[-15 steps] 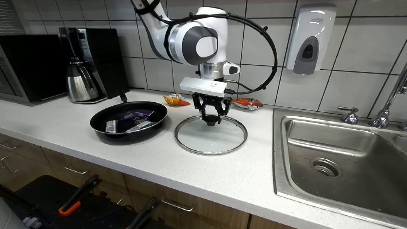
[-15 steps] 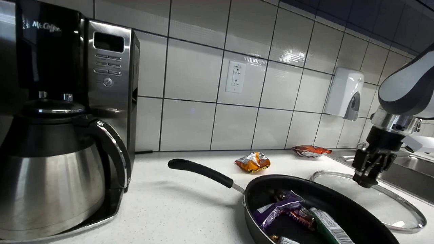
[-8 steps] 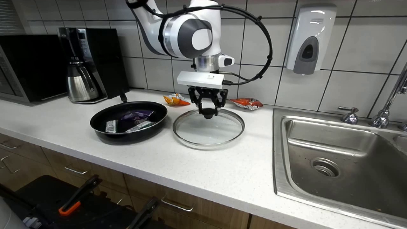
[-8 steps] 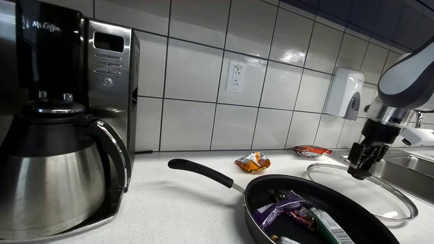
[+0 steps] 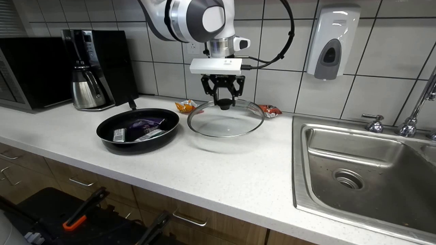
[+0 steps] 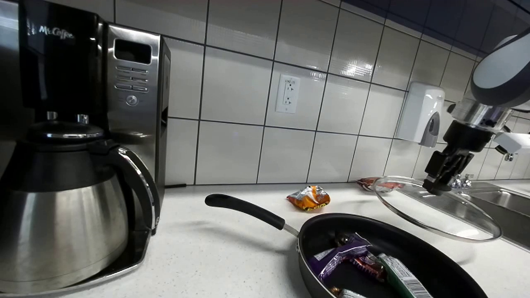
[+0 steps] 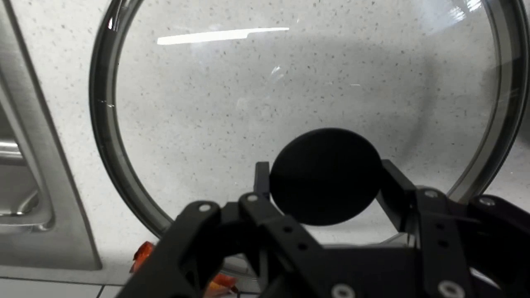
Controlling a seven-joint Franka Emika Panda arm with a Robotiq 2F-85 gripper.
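Lid (image 5: 226,121) has been raised off the counter (image 5: 245,177) within the past second, its knob (image 7: 326,177) clamped between the fingers (image 7: 261,178).

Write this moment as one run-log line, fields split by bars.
gripper: closed on lid knob | glass lid: raised above countertop | black pan: uncovered, wrapped packets inside

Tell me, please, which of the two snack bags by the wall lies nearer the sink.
The red bag lies nearer the sink, in both exterior views; the orange bag sits closer to the pan.
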